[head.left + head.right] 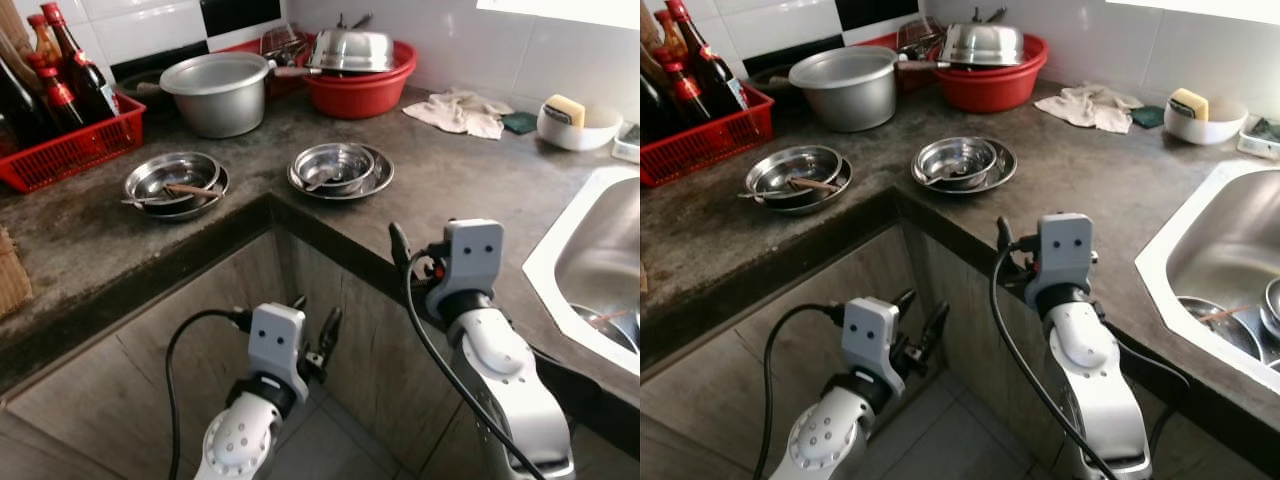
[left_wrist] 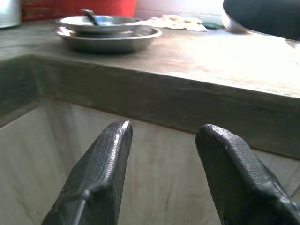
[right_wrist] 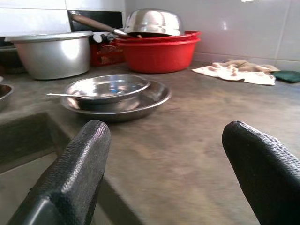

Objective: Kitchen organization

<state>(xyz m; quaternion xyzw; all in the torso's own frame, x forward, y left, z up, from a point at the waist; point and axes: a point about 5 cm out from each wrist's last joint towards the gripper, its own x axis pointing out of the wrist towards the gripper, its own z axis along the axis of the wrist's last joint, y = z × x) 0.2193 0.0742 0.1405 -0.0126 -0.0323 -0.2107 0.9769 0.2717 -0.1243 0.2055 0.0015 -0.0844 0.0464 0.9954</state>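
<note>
Grey countertop [image 1: 480, 190] carries a bowl [image 1: 335, 165] on its plate [image 1: 372, 181] at twelve o'clock; right gripper [image 3: 164, 173] gapes wide, left gripper [image 2: 164, 178] parted below. A hasty reach might shove both off.

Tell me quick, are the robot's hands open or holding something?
Left gripper: open, holding nothing, below the counter edge.
Right gripper: open, holding nothing, at the counter edge.
</note>
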